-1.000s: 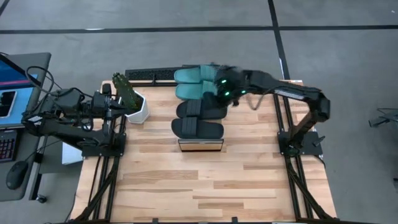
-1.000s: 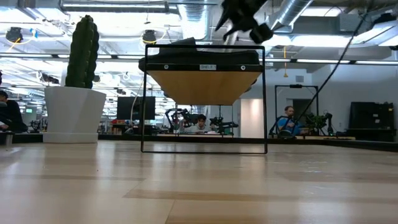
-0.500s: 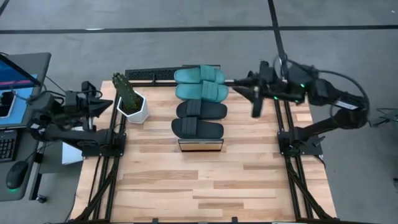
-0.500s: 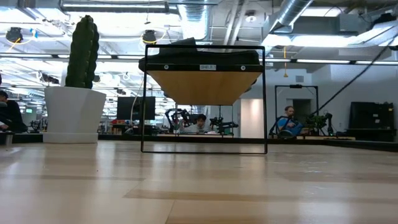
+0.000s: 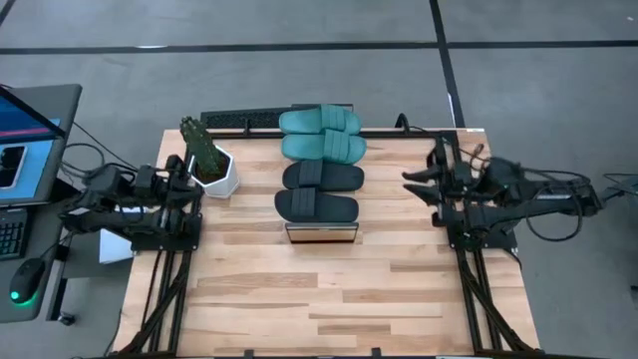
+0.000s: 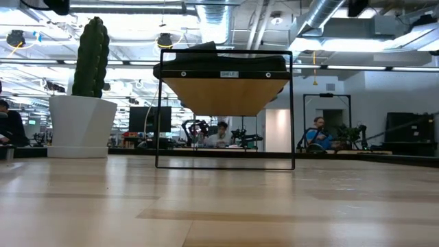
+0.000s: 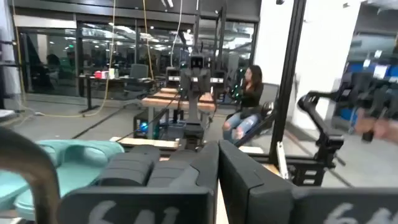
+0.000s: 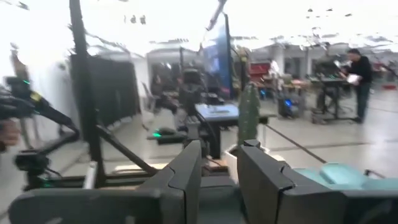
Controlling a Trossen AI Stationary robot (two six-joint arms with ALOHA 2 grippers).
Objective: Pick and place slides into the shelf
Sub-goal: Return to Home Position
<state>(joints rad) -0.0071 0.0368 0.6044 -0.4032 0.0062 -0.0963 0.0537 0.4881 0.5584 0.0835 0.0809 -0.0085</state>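
This was a large open-plan robotics lab. Silvery exposed ventilation ducts [image 6: 329, 17] and long strip lights ran under the bare ceiling. The floor was polished grey concrete [image 5: 249, 80] marked with dark lines. A lit computer screen [image 5: 20, 118] sat on a side desk beside the slatted light-wood workbench [image 5: 299, 289]. Farther back, another dark robot arm rig [image 7: 198, 74] occupied its own table. A seated person [image 7: 249, 99] and a standing person [image 8: 357, 65] were at other workstations.
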